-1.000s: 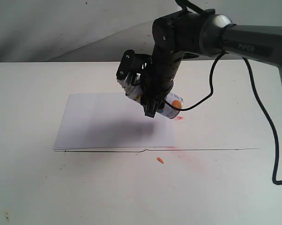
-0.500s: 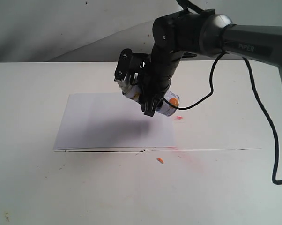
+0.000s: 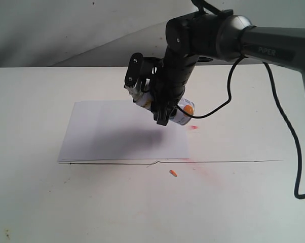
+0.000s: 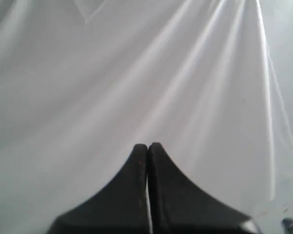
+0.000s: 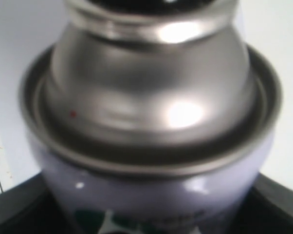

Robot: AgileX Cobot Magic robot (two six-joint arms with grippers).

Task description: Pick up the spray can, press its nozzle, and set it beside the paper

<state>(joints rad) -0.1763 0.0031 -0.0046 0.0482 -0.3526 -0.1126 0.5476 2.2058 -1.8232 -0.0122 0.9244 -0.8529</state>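
The spray can (image 3: 186, 111) hangs tilted in the air over the right edge of the paper (image 3: 117, 132), with its silver dome pointing up-left. My right gripper (image 3: 161, 105) is shut on its body. In the right wrist view the silver dome (image 5: 151, 92) fills the frame above the white body (image 5: 151, 195), with dark fingers (image 5: 12, 209) on both sides. Only the black base of the nozzle (image 5: 132, 3) shows, at the frame edge. My left gripper (image 4: 147, 146) is shut on nothing, over white cloth, and is out of the exterior view.
A small orange scrap (image 3: 173, 173) lies in front of the paper and a faint red stain (image 3: 193, 127) sits to its right. A thin seam (image 3: 223, 162) crosses the white tabletop. A black cable (image 3: 288, 136) hangs from the right arm.
The right gripper with the can rose slightly and shifted a little left in the first half second, then stayed almost still.
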